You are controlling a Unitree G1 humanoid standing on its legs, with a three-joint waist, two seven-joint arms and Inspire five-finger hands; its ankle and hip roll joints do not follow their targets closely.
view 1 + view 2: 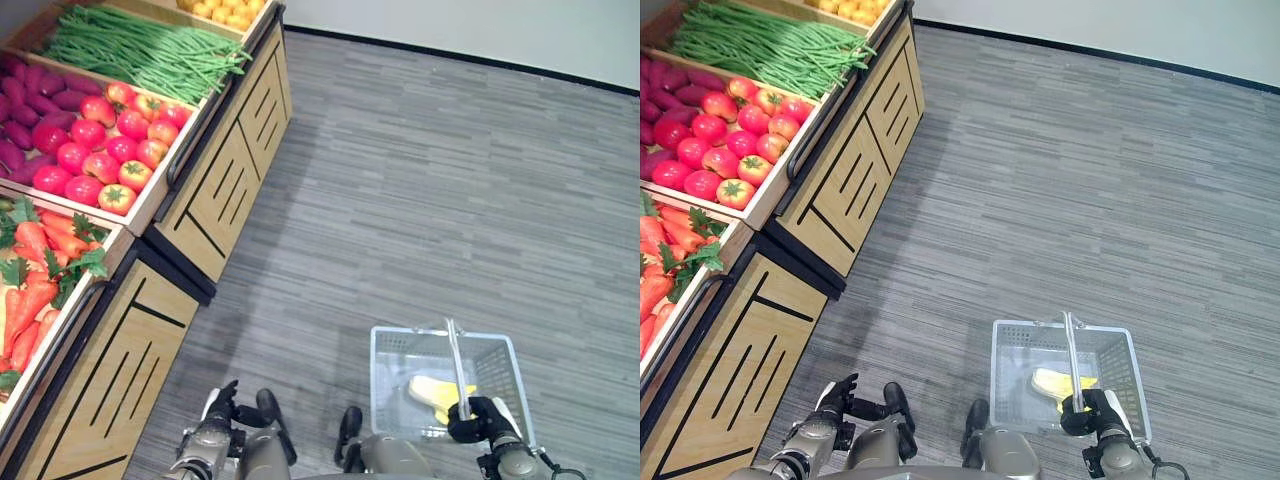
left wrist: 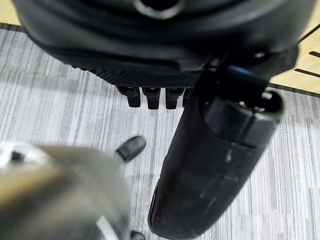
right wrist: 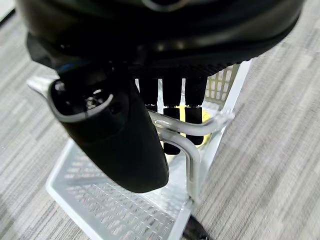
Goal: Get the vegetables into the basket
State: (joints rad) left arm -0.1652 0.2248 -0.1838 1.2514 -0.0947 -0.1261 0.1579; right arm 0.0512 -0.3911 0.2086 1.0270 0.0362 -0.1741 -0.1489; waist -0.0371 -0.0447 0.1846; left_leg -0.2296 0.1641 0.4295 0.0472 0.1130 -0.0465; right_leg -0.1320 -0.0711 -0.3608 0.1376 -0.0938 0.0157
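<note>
A clear plastic basket (image 1: 400, 335) hangs low over the grey floor at the lower right. My right hand (image 1: 478, 418) is shut on its upright handle (image 1: 455, 360), and in the right wrist view the fingers (image 3: 172, 120) curl round the handle (image 3: 200, 127). A yellow item (image 1: 432, 392) lies inside the basket. On the wooden stand to the left are red tomatoes (image 1: 110, 140), green beans (image 1: 140, 50), carrots (image 1: 40, 270) and purple sweet potatoes (image 1: 30, 100). My left hand (image 1: 215, 412) hangs low beside the stand, fingers relaxed and holding nothing.
The wooden stand (image 1: 220, 180) runs along the left side, its crates stepping out toward me. A crate of yellow produce (image 1: 225, 10) sits at its far end. Grey plank floor (image 1: 450, 180) stretches to the right, up to a white wall.
</note>
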